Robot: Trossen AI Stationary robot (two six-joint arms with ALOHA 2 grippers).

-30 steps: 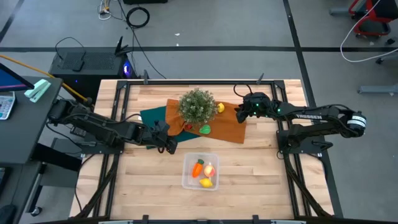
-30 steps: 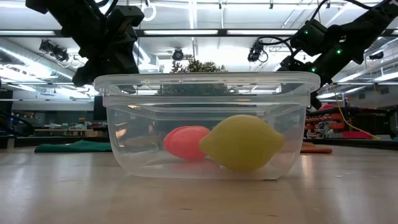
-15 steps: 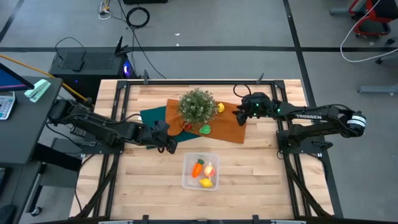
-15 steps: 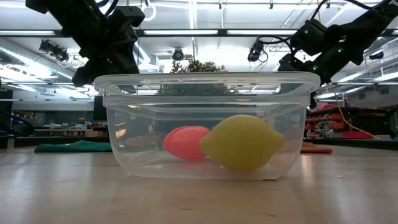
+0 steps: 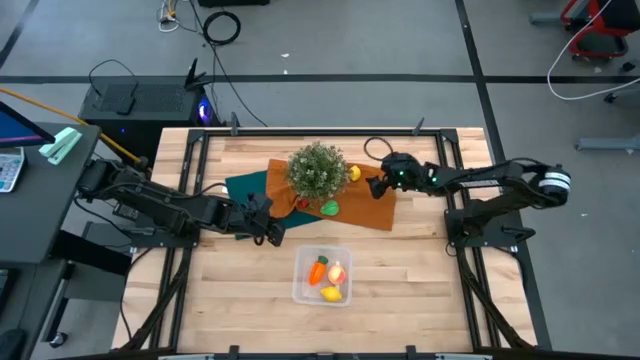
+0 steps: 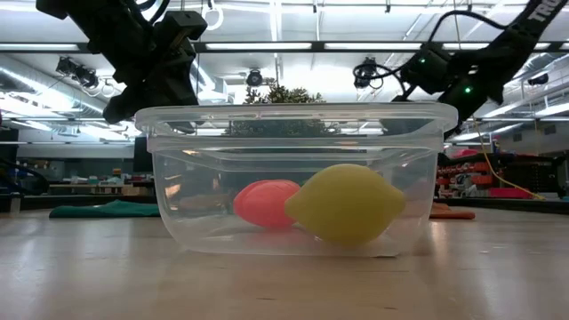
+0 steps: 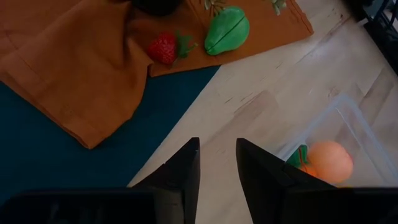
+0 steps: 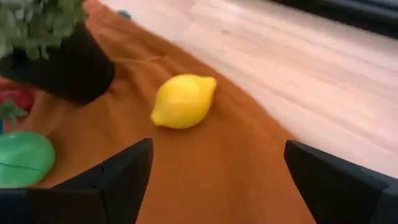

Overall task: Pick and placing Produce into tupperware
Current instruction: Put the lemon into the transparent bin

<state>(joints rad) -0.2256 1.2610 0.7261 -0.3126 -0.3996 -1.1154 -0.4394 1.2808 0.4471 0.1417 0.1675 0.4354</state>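
Observation:
The clear tupperware (image 5: 322, 275) stands at the table's near middle. It holds an orange carrot (image 5: 318, 270), a peach-coloured fruit (image 5: 337, 270) and a yellow lemon (image 5: 332, 293). A second lemon (image 8: 183, 101) and the green piece (image 5: 329, 208) lie on an orange cloth (image 5: 365, 205). My right gripper (image 8: 217, 145) is open just right of that lemon, which lies ahead of its fingers, untouched. My left gripper (image 7: 217, 152) hovers left of the box, open by a narrow gap and empty.
A bushy green plant (image 5: 318, 168) in a dark pot stands on the cloths just left of the loose lemon. A red strawberry (image 7: 165, 48) lies beside the green piece. A teal cloth (image 5: 250, 185) lies under the orange one. Bare wood shows around the box.
My right gripper has moved toward the table's left edge, closer to the lemon on the orange cloth, and its arm has stretched out.

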